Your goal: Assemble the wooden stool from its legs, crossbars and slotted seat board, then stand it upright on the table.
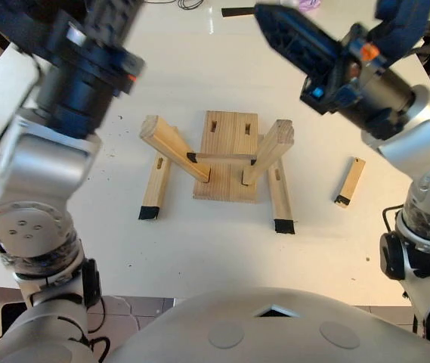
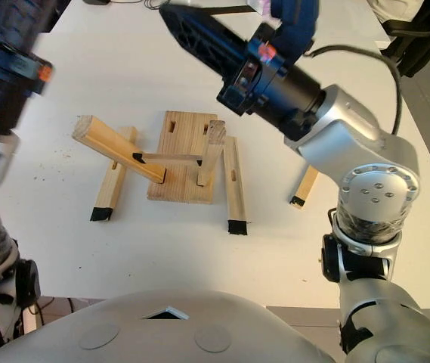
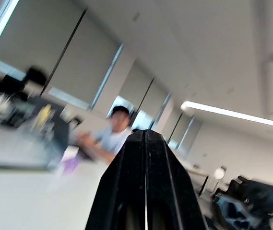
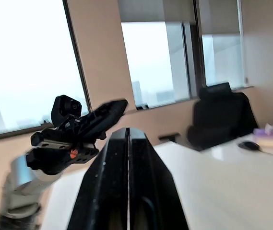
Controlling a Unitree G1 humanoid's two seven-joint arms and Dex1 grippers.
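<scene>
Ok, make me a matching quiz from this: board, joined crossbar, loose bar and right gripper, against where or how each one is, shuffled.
Things:
1. board
2. joined crossbar
3. loose bar
4. right gripper

Place or state:
A. shut, raised above the table
B. lying alone, off to the robot's right
C. flat on the table, slots facing up
D. links two tilted legs

Pairs: 1-C, 2-D, 3-B, 4-A
</scene>
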